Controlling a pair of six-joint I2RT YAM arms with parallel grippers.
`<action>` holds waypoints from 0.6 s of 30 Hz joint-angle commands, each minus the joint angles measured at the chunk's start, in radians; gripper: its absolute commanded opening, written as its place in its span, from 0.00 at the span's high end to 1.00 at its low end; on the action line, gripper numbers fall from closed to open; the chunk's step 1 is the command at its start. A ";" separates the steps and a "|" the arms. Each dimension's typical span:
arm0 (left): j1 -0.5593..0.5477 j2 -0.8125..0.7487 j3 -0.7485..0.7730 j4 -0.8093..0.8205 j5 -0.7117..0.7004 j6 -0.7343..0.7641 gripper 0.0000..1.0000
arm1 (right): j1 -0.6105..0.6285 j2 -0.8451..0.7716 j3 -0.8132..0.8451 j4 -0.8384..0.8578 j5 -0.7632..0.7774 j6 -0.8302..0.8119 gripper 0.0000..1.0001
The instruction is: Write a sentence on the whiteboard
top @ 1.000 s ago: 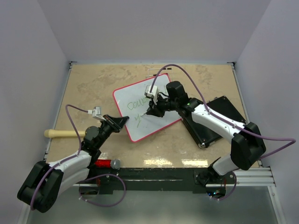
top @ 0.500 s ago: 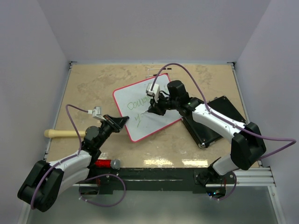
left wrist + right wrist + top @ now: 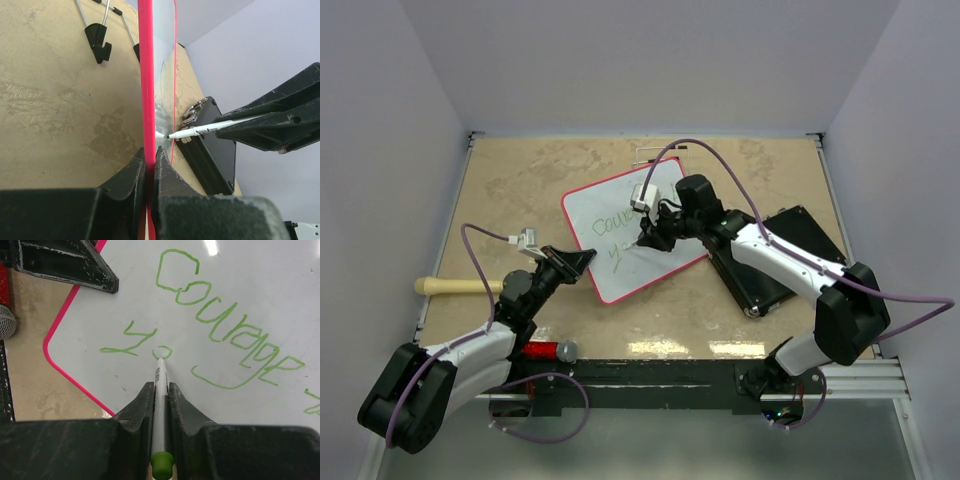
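Pinching a white marker [image 3: 161, 376] tight between its fingers, the right gripper [image 3: 160, 386] sets the green tip on the whiteboard [image 3: 270, 280], at a small loop after a "y" on the second line. Green "Courage" [image 3: 220, 325] sits above it. The left gripper [image 3: 150, 156] is closed on the board's red rim at the near-left edge. The board sits askew at mid-table [image 3: 510, 180], with the black pad [image 3: 788, 240] near its right corner. A pale stick [image 3: 455, 287] lies by the left edge.
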 commanded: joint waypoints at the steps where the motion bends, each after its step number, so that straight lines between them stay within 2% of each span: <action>1: -0.010 0.001 -0.040 0.038 0.054 0.100 1.00 | 0.017 -0.026 -0.001 -0.019 -0.016 -0.022 1.00; 18: -0.010 0.003 -0.040 0.034 0.055 0.102 1.00 | 0.018 0.037 0.094 -0.007 -0.041 0.003 1.00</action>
